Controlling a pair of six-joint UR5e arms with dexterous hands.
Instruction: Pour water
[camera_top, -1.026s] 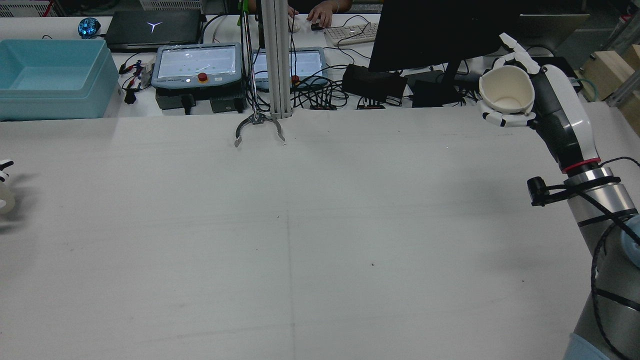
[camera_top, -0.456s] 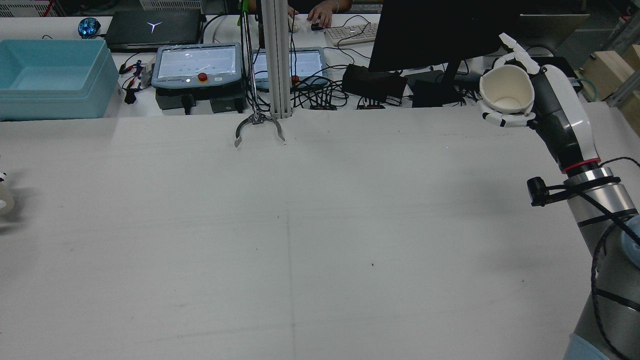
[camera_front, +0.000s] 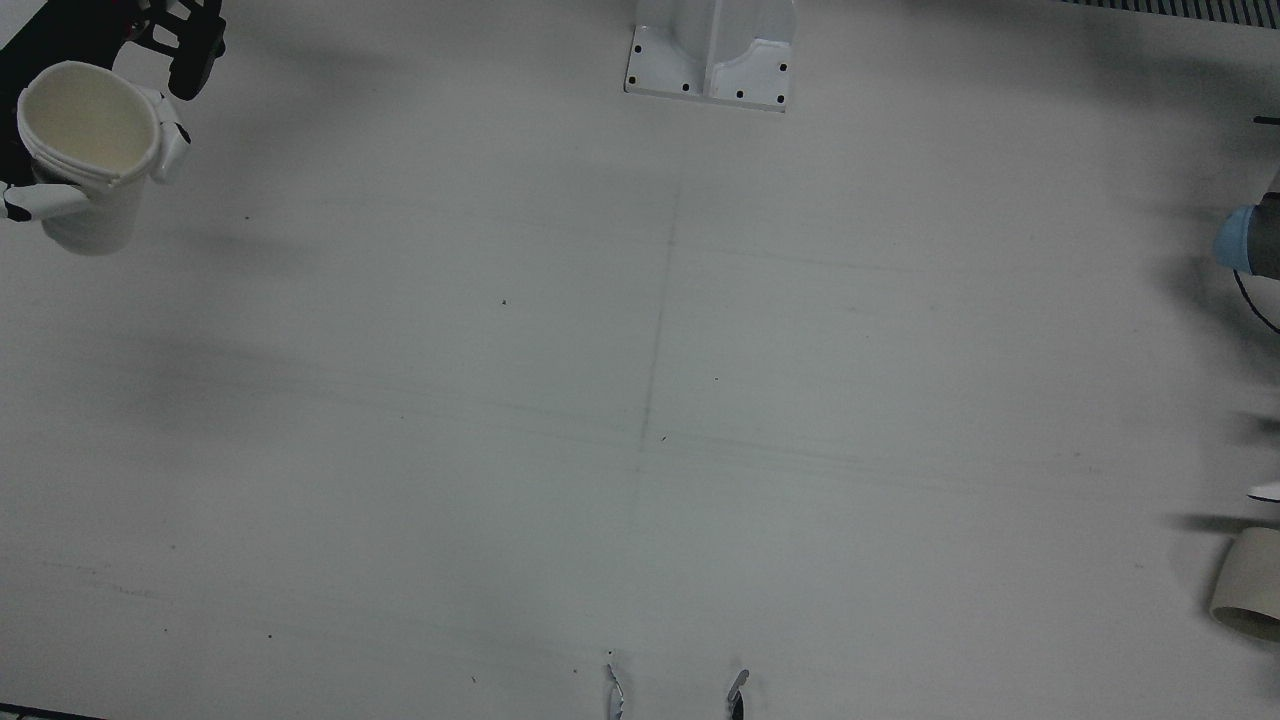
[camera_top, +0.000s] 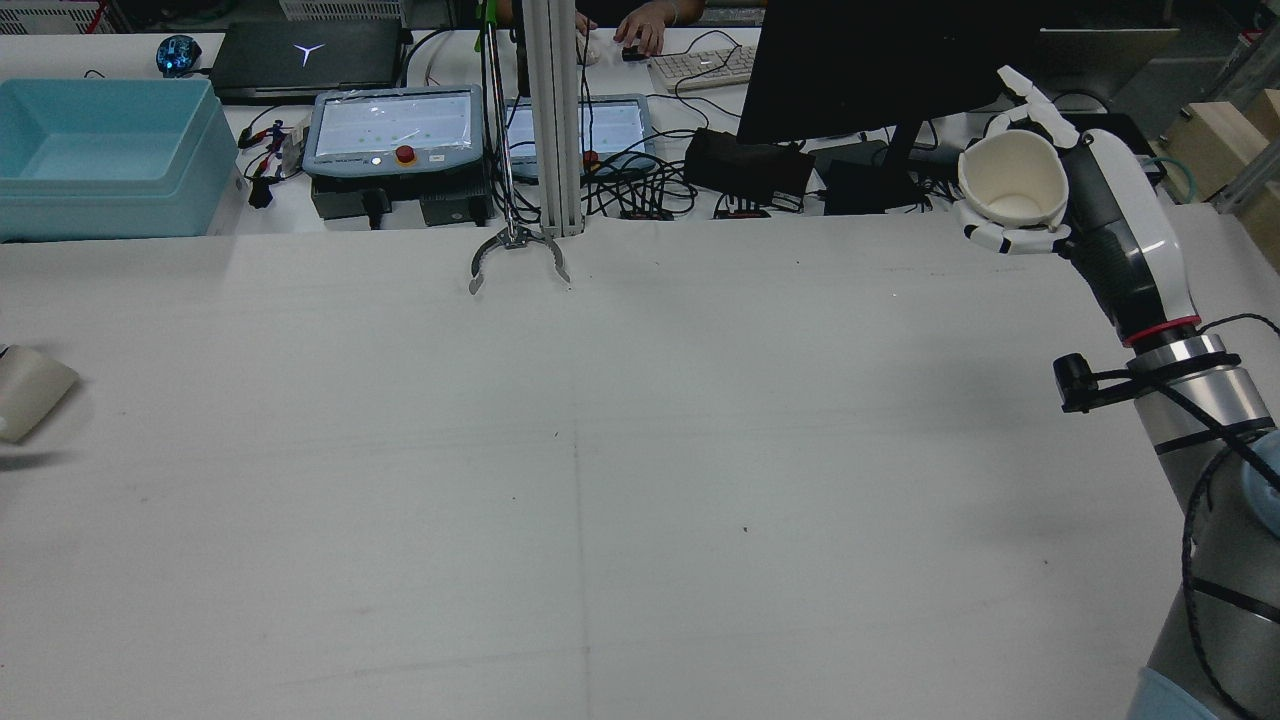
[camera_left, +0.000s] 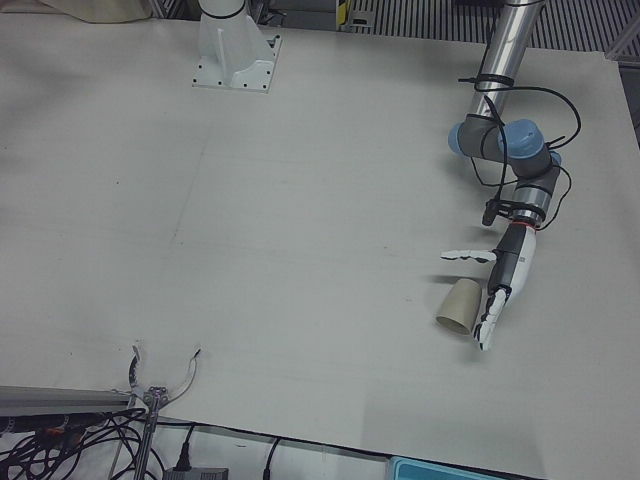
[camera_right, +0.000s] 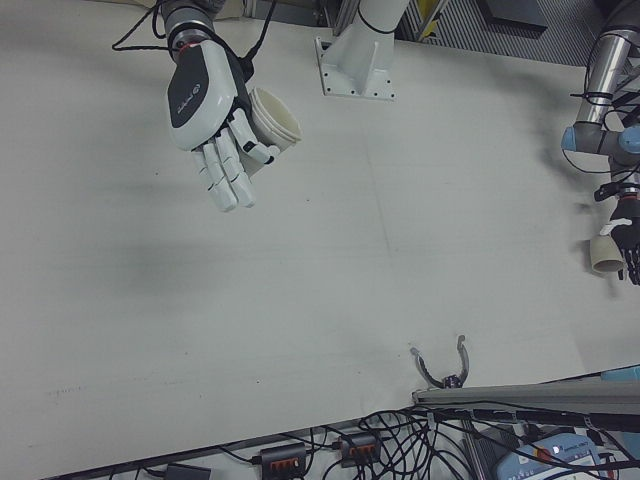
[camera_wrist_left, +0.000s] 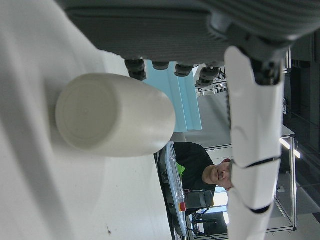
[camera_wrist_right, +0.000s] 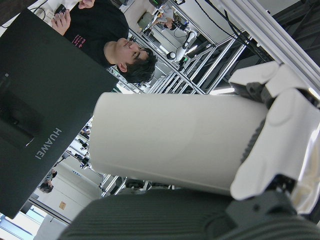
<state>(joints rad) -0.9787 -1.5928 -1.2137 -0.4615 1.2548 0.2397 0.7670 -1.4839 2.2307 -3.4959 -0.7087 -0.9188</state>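
Front view: the right hand (camera_front: 60, 150) sits at the upper left corner of the white table (camera_front: 640, 400), fingers wrapped round an upright paper cup (camera_front: 85, 150) whose mouth faces the camera; inside looks pale, contents not readable. At the right edge a second cup (camera_front: 1250, 597) lies on its side on the table, partly cut off by the frame, with one white fingertip just above it. Rear view: the held cup (camera_top: 1013, 180) is raised at the far right, near a dark monitor (camera_top: 860, 65), clasped by the right hand (camera_top: 1040, 190) from below and behind; the tipped cup (camera_top: 30, 392) shows only at the left edge, resting on the table. A blue bin (camera_top: 105, 155) and two tablets stand on the desk beyond, and a person's hands rest at a keyboard. Left-front view: the left hand (camera_left: 497, 285) is spread flat, fingers straight and apart, holding nothing; the fallen cup (camera_left: 459, 306) lies just beside its palm, mouth toward the camera; contact cannot be told. Right-front view: the right hand (camera_right: 215, 115) hangs over the table with the cup (camera_right: 270, 120) held against its palm, tilted. Left hand view: the fallen cup (camera_wrist_left: 112, 115) lies bottom toward the lens, on the table, one straight finger (camera_wrist_left: 252, 125) well clear of it. Right hand view: the cup (camera_wrist_right: 175, 145) fills the frame, gripped by white fingers (camera_wrist_right: 280, 145).
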